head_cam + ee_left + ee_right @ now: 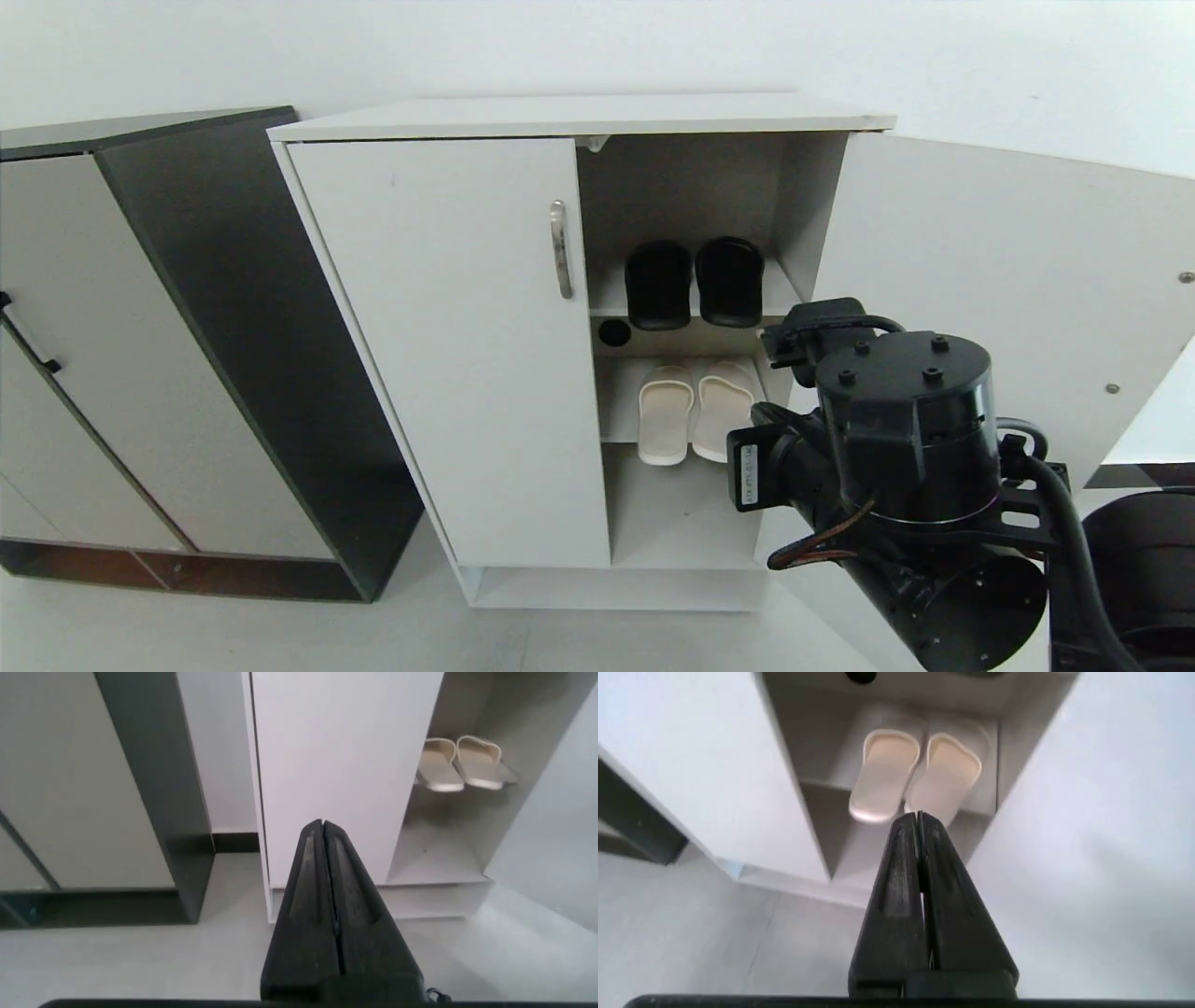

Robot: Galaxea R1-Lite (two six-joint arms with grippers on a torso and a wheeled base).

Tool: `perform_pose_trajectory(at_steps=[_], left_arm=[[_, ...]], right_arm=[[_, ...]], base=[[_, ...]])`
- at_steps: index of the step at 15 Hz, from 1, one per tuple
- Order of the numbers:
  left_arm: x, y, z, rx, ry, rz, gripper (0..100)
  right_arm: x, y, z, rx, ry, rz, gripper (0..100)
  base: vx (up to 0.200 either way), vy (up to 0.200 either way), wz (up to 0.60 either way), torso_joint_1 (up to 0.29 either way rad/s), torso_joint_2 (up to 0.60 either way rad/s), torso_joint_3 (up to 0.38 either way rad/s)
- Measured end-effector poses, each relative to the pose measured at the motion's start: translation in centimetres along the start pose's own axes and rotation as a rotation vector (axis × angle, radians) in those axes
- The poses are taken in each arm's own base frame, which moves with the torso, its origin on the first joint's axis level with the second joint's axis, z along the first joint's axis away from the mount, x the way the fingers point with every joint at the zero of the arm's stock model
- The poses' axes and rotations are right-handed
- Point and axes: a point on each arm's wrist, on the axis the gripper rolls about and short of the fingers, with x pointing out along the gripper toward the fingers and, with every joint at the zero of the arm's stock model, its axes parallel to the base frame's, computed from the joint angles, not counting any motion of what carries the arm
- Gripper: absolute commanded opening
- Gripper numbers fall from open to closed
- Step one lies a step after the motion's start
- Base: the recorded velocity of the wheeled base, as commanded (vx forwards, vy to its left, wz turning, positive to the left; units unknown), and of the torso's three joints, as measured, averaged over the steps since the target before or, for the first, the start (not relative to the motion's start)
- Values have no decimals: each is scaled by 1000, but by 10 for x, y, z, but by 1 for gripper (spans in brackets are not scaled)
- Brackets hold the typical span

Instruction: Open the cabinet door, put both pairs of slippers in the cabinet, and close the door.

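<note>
Before me the pale floor carries two pieces of furniture set close beside each other: a white cabinet and, to my left of it, a dark-sided cabinet. The white cabinet's right half stands open, and I can see its boards. The upper shelf holds a pair of black slippers, side by side with a small gap between them, toes toward the back. The middle shelf holds a pair of cream slippers, also side by side, with their heels jutting past the shelf's front edge. Below them is the bottom board, white like the rest.
</note>
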Motion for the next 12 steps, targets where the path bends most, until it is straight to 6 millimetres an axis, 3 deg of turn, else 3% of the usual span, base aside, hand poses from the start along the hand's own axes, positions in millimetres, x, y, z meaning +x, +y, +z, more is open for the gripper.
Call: perform_pose_trajectory(at_steps=[5, 12], left_arm=[[0, 0, 0, 0, 0, 0, 0], [0, 0, 0, -1, 0, 1, 0]], right_arm=[[1, -1, -1, -2, 1, -4, 0], [2, -2, -4, -10, 9, -11, 0]], base=[[-200, 0, 0, 4, 0, 5], [0, 0, 0, 0, 0, 0]])
